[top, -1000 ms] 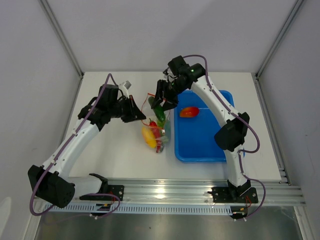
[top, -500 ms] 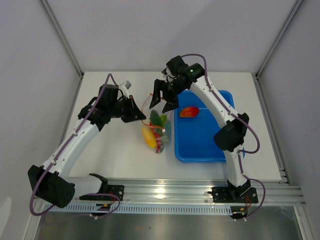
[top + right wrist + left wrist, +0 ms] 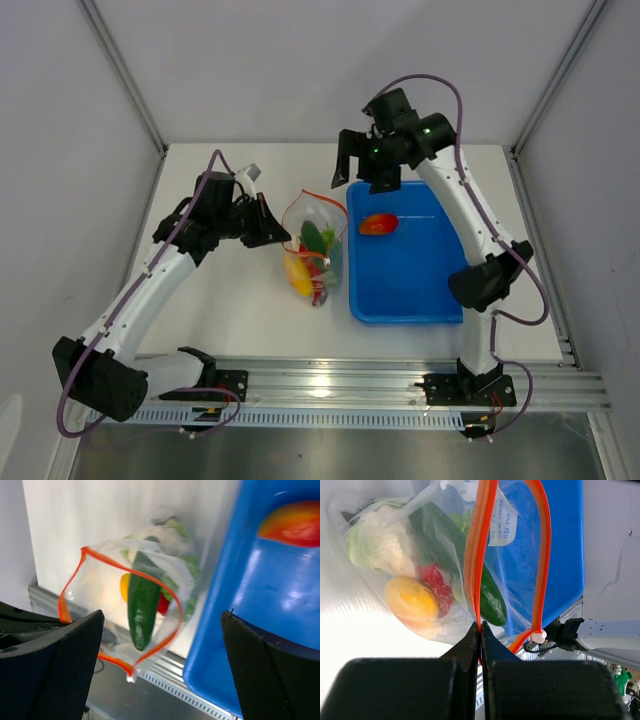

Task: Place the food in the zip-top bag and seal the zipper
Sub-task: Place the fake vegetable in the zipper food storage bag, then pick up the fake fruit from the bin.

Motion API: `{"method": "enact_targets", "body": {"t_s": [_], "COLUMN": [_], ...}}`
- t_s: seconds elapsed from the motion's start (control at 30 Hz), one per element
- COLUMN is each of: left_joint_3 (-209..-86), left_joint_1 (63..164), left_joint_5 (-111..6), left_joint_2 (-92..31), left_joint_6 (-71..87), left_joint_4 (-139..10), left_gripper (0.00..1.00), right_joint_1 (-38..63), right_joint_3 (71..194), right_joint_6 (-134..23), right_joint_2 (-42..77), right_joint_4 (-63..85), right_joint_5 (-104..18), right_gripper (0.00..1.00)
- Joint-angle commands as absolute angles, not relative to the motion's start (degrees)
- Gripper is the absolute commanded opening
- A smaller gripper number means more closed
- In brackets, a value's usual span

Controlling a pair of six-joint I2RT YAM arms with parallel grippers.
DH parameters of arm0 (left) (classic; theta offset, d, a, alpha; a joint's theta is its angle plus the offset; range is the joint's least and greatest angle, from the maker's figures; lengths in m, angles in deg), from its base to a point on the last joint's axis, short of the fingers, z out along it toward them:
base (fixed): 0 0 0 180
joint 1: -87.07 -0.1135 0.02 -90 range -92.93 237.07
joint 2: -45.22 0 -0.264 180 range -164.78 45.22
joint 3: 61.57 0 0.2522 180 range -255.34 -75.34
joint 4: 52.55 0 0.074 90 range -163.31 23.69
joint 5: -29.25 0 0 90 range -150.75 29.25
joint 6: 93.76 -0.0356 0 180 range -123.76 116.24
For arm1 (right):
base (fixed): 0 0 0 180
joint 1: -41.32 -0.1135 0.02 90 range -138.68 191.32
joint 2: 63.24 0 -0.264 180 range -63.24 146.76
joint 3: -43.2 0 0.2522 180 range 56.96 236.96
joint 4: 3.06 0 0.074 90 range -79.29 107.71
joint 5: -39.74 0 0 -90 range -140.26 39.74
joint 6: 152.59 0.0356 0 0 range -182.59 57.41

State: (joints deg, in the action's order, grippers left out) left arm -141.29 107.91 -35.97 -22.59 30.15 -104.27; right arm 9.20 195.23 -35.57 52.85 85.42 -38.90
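The clear zip-top bag (image 3: 316,250) lies left of the blue tray with its mouth held open. Its red-orange zipper (image 3: 479,545) forms a loop. My left gripper (image 3: 480,630) is shut on the near strip of that zipper, also seen from above (image 3: 284,238). Inside the bag lie a white cauliflower (image 3: 382,542), a yellow pepper (image 3: 412,599), a red piece (image 3: 438,582) and a dark green cucumber (image 3: 142,607). My right gripper (image 3: 162,665) hangs wide open and empty, raised over the tray's far left corner (image 3: 365,175). One red-orange food piece (image 3: 378,223) rests in the tray.
The blue tray (image 3: 410,280) sits right of the bag, touching or nearly touching it. A white slider tab (image 3: 537,637) sits at the zipper's end. A metal rail (image 3: 330,385) runs along the near table edge. Grey walls enclose the table.
My right gripper let the green cucumber drop into the bag, opened wide, and rose back and rightward toward the tray. The bag mouth now gapes rounder. The left arm held still.
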Motion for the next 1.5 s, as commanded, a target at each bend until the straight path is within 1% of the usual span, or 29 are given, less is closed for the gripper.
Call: {"method": "enact_targets", "body": {"t_s": [0.0,0.13,0.2,0.3,0.4,0.43,0.47,0.57,0.67,0.8,0.9,0.97,1.0,1.03,1.17,1.47], "left_joint_3": [-141.3,-141.3,-141.3,-141.3,-141.2,-141.2,-141.2,-141.2,-140.7,-140.3,-140.3,-140.3,-140.2,-140.1,-139.6,-140.2], "left_joint_1": [107.5,107.5,107.5,107.5,107.5,107.5,107.5,107.5,107.5,107.5,107.5,107.5,107.5,107.5,107.5,107.5], "left_joint_5": [-35.3,-35.5,-35.5,-35.5,-35.6,-35.6,-35.7,-35.8,-35.8,-35.5,-35.5,-35.6,-35.6,-35.6,-35.5,-35.4], "left_joint_2": [-20.6,-20.3,-20.2,-19.8,-19.6,-19.5,-19.5,-19.3,-19.1,-18.9,-19.1,-18.9,-18.9,-18.9,-18.8,-19.6], "left_joint_6": [28.8,28.7,28.6,28.5,28.4,28.4,28.3,28.2,28.3,28.4,28.5,28.5,28.5,28.5,28.5,28.5], "left_joint_4": [-103.9,-104.3,-104.5,-104.6,-104.9,-104.9,-104.9,-105.0,-104.9,-104.5,-104.5,-104.3,-104.3,-104.3,-104.5,-104.7], "left_gripper": [0.00,0.01,0.01,0.01,0.01,0.01,0.01,0.01,0.01,0.01,0.01,0.00,0.01,0.01,0.01,0.01], "right_joint_1": [13.3,16.7,17.5,19.2,23.9,26.3,27.1,28.5,28.4,28.7,28.7,28.7,28.7,28.7,28.6,27.7], "right_joint_3": [192.4,186.5,183.9,180.9,171.2,164.3,160.7,150.7,143.7,135.5,130.1,127.9,126.2,125.7,124.5,123.1], "right_joint_6": [-38.1,-38.2,-39.1,-38.1,-34.3,-33.0,-31.7,-27.5,-25.4,-21.4,-17.2,-15.8,-15.8,-15.8,-15.6,-13.8], "right_joint_2": [47.2,45.0,44.2,42.8,39.7,38.6,36.6,34.4,33.6,32.2,31.7,31.4,31.3,31.6,34.1,40.5], "right_joint_4": [85.2,81.8,80.3,78.7,72.1,69.8,64.5,58.5,53.0,43.9,36.2,31.3,30.0,28.3,25.0,18.1], "right_joint_5": [-44.6,-44.3,-49.1,-50.3,-41.6,-37.2,-35.6,-35.9,-35.8,-34.1,-32.5,-33.1,-34.5,-35.0,-36.4,-34.9], "right_gripper": [0.99,0.99,0.99,1.00,1.00,1.00,0.99,0.99,0.99,0.93,0.92,0.93,0.98,0.99,0.99,0.99]}}
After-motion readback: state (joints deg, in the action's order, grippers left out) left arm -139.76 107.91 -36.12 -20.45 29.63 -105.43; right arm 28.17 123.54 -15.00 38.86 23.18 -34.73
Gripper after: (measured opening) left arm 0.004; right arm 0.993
